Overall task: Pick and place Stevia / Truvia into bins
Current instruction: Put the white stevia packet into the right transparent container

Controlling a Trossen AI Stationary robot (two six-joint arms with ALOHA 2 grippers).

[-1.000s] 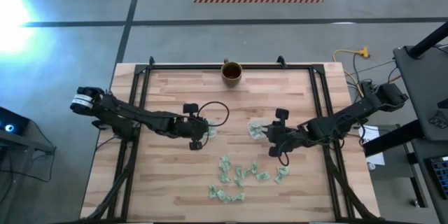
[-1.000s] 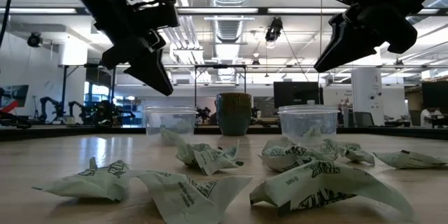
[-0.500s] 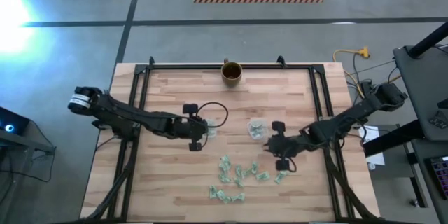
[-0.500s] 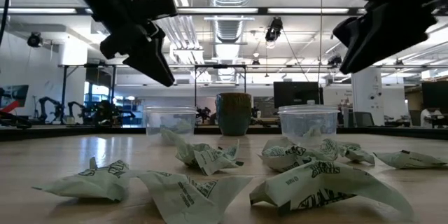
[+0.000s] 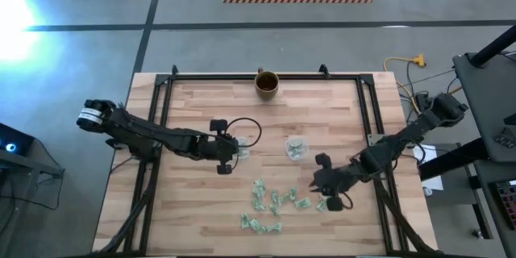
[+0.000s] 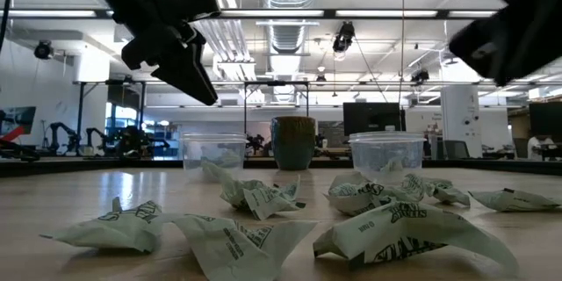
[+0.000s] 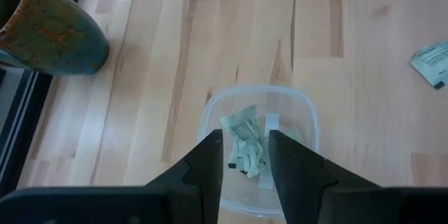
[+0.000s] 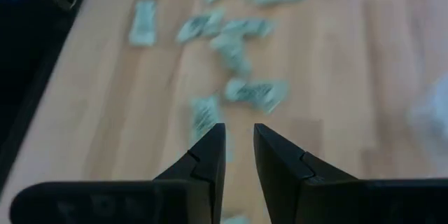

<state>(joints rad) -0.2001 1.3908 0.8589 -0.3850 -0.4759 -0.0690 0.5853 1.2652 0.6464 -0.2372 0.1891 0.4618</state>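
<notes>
Several crumpled green-and-white packets (image 5: 274, 203) lie loose on the near middle of the table, close up in the low view (image 6: 255, 198). Two clear cups stand behind them: the left cup (image 5: 243, 151) (image 6: 213, 151) and the right cup (image 5: 296, 149) (image 6: 386, 154). Each holds a few packets. My left gripper (image 5: 235, 151) hovers open above the left cup (image 7: 257, 112), where packets (image 7: 246, 147) lie between its fingers' line of sight. My right gripper (image 5: 318, 184) is open and empty, above the pile's right side (image 8: 248, 91).
A brown-gold mug (image 5: 267, 83) (image 6: 293, 143) stands at the far middle edge, behind the cups. The nearest loose packet (image 7: 430, 61) lies in front of the left cup. Bare wood spreads left of the pile and along the near edge. Black frame rails (image 5: 157, 129) run along both table sides.
My right gripper has swung from beside the right cup toward the table's near edge, ending over the right side of the packet pile. My left gripper has stayed above the left cup, rising slightly. No packet on the table has moved.
</notes>
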